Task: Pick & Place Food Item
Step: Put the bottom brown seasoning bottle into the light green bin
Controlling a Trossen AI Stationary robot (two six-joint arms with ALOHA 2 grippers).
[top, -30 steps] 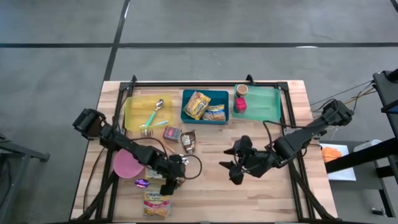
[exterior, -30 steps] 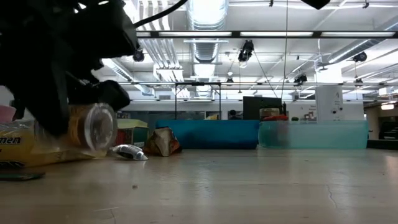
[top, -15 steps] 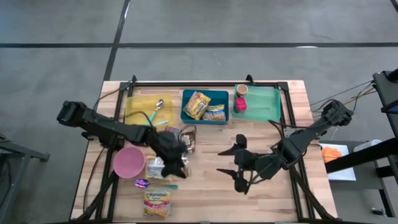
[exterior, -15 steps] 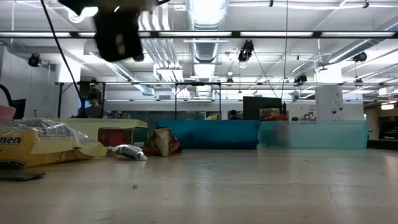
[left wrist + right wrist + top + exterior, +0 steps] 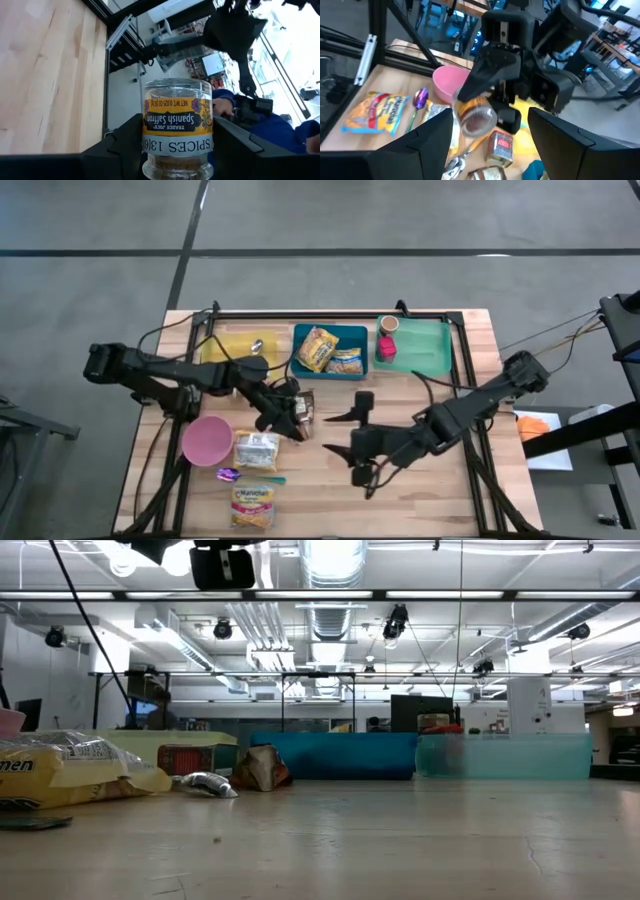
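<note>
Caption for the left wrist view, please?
Left gripper holds a Spanish Saffron spice jar aloft above the wooden table.

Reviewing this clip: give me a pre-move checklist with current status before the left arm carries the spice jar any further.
1. Spice jar clamped between the left gripper fingers: ok.
2. Jar lifted off the table: ok, seen from the right wrist view.
3. Jar's lid closed: cannot tell.
4. Right gripper open and empty: ok.
5. Right gripper apart from the left gripper: ok, though near.
6. Room in the blue bin: cannot tell; two packets already lie in it.
</note>
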